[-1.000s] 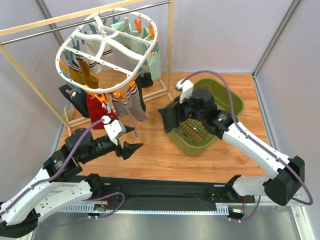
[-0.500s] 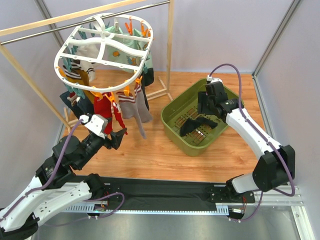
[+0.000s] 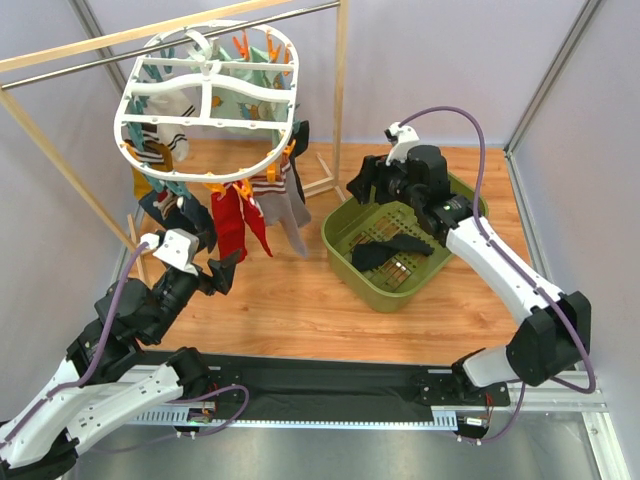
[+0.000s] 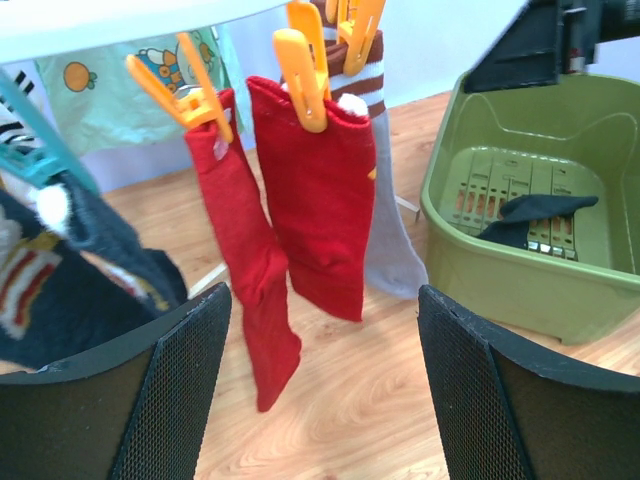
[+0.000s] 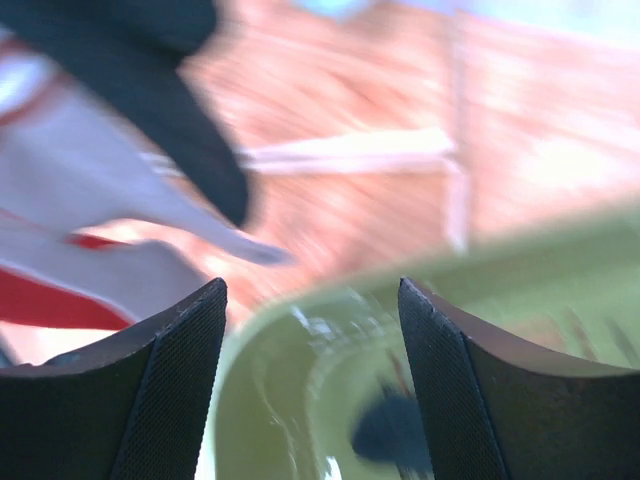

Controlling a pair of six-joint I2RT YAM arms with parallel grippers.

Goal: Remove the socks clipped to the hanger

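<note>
Where the rail (image 3: 150,35) of pale wood and thin metal rod crosses the far left corner, the hanger (image 3: 207,95) hangs from it: a white plastic oval with crossbars, ringed by orange and teal clips (image 4: 300,60). Soft socks (image 3: 250,205) dangle from those clips in a crowded fringe under the rim.

Below and in front of them the left hand (image 3: 215,275) is raised off the wood-grain counter (image 3: 300,300). It is spread wide and empty, and its black pads (image 4: 170,400) show a fine mesh texture. From its wrist view a navy sock (image 4: 90,260) with red and white stripes sags at far left, and a mint sock (image 4: 110,90) with cartoon prints hangs behind. Two long red socks (image 4: 315,210) hang straight ahead, each pinched at the cuff by an orange clip. A smooth grey sock (image 4: 390,260) with a brown-striped cuff droops just right of them.

Further right sits a glossy olive plastic bin (image 3: 440,275) with rounded corners and a slotted floor, where one black sock (image 3: 385,250) lies crumpled. The right hand (image 3: 365,180) hovers over the bin's far left rim. Its fingers are parted and hold nothing; its wrist view is blurred.
</note>
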